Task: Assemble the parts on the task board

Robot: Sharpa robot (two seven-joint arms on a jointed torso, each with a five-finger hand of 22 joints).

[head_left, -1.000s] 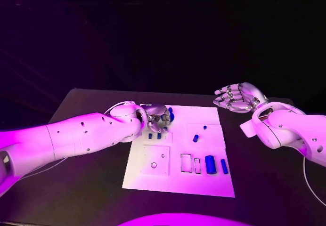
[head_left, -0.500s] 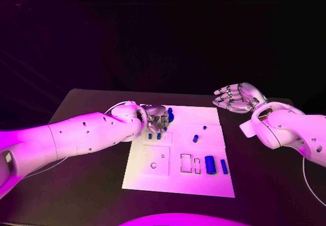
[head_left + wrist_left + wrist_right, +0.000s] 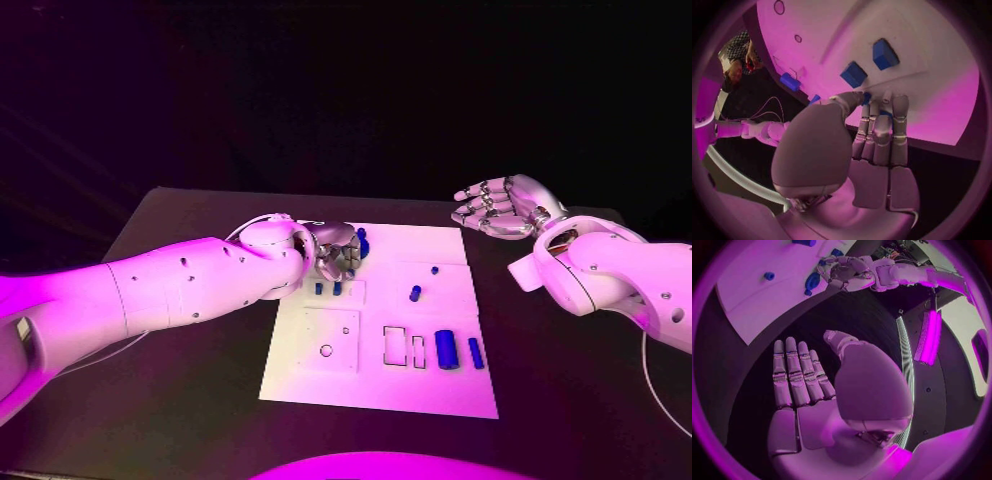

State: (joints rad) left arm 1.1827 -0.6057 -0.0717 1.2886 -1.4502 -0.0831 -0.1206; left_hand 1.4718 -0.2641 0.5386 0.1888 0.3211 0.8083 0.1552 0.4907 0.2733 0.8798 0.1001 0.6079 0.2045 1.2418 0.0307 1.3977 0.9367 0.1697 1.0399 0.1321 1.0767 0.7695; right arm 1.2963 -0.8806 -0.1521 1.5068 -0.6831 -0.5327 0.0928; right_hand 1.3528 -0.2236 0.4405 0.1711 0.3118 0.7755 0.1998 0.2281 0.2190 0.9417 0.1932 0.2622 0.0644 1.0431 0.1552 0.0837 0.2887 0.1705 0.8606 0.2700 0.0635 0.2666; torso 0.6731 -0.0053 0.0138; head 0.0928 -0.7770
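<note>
Almost nothing has changed over the last second. The left hand point(image 3: 332, 250) stays bent over the far left corner of the white task board point(image 3: 378, 385), at about 11 o'clock on the board, having crept only slightly; its arm has shifted a touch. From the left wrist, its fingers point(image 3: 879, 135) lie curled together with their tips on a small blue part point(image 3: 867, 97) at the board's edge, and the thumb closes in from the side. It seems to pinch that piece, though the contact itself is partly hidden. A tall blue part point(image 3: 361, 243) stands just beside the hand.

The right hand point(image 3: 500, 207) has not moved. It hovers off the board at about 2 o'clock, above the black worktop point(image 3: 188, 400), palm up, fingers loosely spread and holding nothing.

The other parts sit as before: 2 short pegs point(image 3: 329, 289) just near the left hand, 1 peg point(image 3: 415, 294) near the middle, and 2 longer bars point(image 3: 447, 349) lying toward 5 o'clock beside open slots point(image 3: 394, 346).

My reading is that the left hand is still settling a grasp, so assembly has barely started.
</note>
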